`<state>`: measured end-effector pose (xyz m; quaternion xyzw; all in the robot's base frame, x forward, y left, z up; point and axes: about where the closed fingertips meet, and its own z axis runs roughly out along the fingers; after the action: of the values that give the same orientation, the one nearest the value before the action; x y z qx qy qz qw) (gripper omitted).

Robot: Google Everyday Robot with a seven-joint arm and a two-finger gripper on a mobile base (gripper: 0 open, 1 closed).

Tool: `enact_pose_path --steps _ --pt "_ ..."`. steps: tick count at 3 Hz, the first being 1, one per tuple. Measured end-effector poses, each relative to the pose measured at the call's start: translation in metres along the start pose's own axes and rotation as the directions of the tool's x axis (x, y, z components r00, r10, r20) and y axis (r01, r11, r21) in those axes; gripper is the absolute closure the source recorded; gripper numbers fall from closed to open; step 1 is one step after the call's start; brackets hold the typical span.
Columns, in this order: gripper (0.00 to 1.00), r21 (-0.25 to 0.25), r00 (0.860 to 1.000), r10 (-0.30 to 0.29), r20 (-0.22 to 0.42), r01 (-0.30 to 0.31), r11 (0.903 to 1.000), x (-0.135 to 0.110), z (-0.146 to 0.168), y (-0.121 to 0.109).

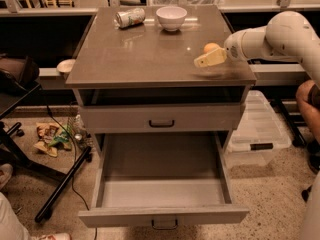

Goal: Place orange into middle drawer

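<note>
The orange [210,47] sits at the right side of the grey cabinet top [145,54]. My gripper [207,59] reaches in from the right on a white arm, low over the top, right at the orange's front and partly covering it. The middle drawer [160,193] is pulled wide open below, its inside bare, its pale front with a dark bar handle [164,225] nearest the camera.
A white bowl [171,17] and a silver can [130,17] lying on its side are at the back of the cabinet top. The upper drawer front [161,119] is shut. A clear plastic bin [260,134] stands right of the cabinet; a black stand's legs [60,184] and litter lie left.
</note>
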<state>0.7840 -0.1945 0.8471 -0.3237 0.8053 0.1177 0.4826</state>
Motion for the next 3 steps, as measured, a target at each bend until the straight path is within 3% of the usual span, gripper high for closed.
enact_pose_path --steps 1,3 --pt "0.12 -0.005 1.0 0.02 0.006 -0.02 0.9998 0.0021 0.0086 -0.0035" --pt "0.56 -0.029 0.999 0.052 -0.008 -0.052 0.9982 0.0099 0.0176 -0.0025"
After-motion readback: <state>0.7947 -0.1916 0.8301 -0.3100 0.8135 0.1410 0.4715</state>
